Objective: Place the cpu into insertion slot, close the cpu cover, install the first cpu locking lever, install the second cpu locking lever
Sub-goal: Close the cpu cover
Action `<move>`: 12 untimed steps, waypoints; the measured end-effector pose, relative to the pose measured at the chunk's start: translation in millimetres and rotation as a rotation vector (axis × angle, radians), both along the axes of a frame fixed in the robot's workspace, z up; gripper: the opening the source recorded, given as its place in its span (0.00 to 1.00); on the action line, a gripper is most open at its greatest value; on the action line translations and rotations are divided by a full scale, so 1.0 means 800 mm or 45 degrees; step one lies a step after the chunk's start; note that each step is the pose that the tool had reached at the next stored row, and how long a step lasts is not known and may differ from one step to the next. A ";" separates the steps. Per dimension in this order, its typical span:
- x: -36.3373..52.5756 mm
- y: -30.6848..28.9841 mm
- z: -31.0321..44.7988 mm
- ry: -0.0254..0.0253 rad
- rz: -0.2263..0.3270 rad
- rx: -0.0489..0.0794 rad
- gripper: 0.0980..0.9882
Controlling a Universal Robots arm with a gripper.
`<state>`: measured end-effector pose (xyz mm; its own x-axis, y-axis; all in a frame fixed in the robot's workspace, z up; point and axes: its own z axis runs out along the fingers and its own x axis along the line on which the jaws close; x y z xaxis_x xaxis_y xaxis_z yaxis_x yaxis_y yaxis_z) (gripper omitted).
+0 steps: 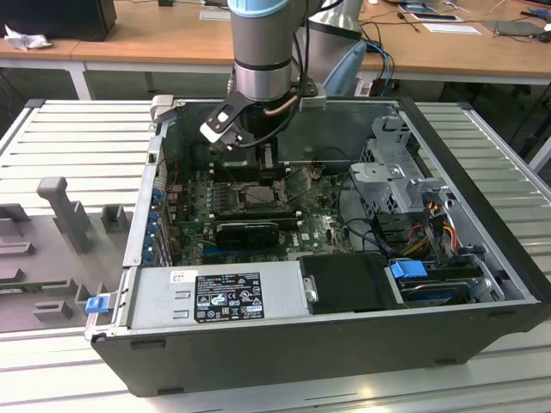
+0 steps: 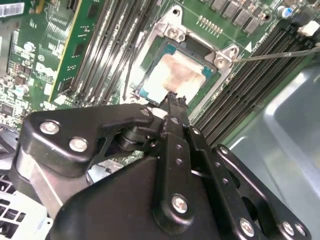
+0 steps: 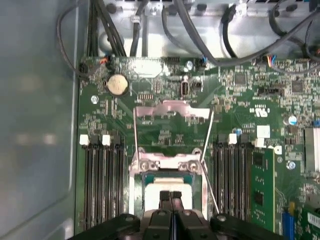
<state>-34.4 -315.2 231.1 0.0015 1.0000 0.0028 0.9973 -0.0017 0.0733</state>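
The gripper (image 3: 170,196) reaches down into the open computer case (image 1: 301,353). Its two black fingers are pressed together with nothing between them. The tips sit at the cpu (image 2: 175,75) edge nearest the gripper's body; whether they touch it cannot be told. The cpu lies flat inside the insertion slot (image 3: 165,163), its pale top uncovered. The cpu cover (image 3: 172,106) is swung back beyond the slot's far edge, and two thin wire levers (image 3: 209,145) rise free along its sides. Long black memory slots (image 3: 100,185) flank the socket closely on both sides, and a grey case wall (image 3: 35,125) runs beside one bank. In the exterior view, the drive cage (image 1: 400,172) stands well apart at the exterior view's right, with open air above the board (image 1: 318,228).
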 end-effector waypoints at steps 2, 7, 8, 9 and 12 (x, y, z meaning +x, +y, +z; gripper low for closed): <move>0.004 0.0000 0.0000 0.0074 0.000 0.000 0.01; 0.006 0.0001 0.0116 0.0094 0.000 0.000 0.01; 0.006 0.0000 0.0145 0.0095 0.000 0.000 0.01; 0.006 0.0000 0.0166 0.0095 0.000 0.000 0.01; 0.006 0.0000 0.0216 0.0095 0.000 0.000 0.01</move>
<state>-29.8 -315.2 248.4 0.0018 1.0000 0.0031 0.9978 -0.0020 0.0659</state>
